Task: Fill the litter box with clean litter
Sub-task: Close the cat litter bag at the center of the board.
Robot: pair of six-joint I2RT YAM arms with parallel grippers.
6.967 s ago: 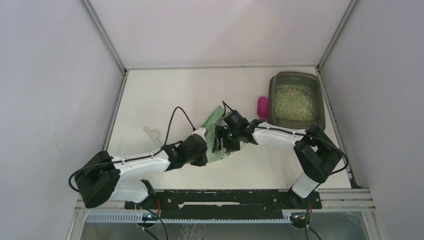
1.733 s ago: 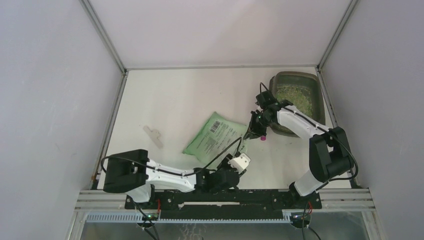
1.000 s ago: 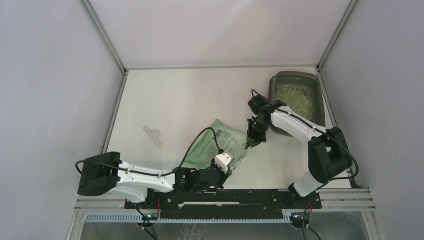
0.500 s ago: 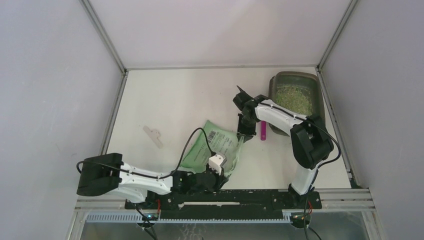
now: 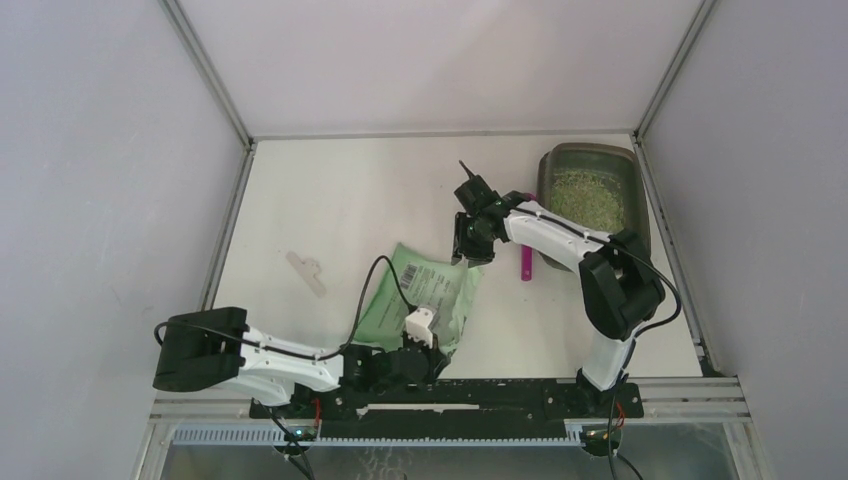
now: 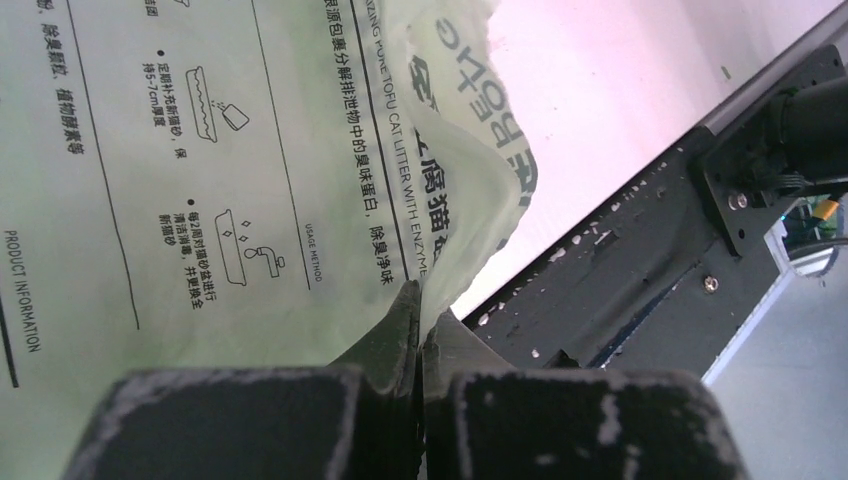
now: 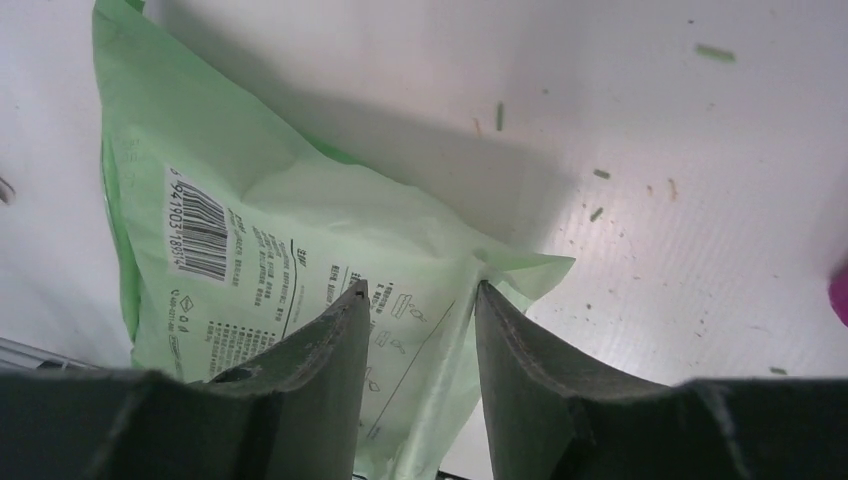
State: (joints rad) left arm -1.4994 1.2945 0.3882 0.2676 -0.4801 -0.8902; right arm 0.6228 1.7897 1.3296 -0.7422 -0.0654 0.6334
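Closest to me, the left gripper [image 6: 417, 292] lies low at the near edge of the white table [image 5: 330, 190], fingers pressed together on the edge of the flat light-green printed plastic bag [image 5: 425, 295]. Over the bag's far right corner, the right gripper [image 7: 420, 290] hangs with its fingers spread, holding nothing. Beyond, a magenta plastic scoop [image 5: 524, 262] lies beside the dark grey-brown translucent plastic litter box [image 5: 590, 149] in the far right corner. Pale greenish-beige clean litter [image 5: 585, 200] lies inside it.

2 white-black arms [image 5: 545, 228]; fingers [image 6: 230, 425] seemingly scuffed.
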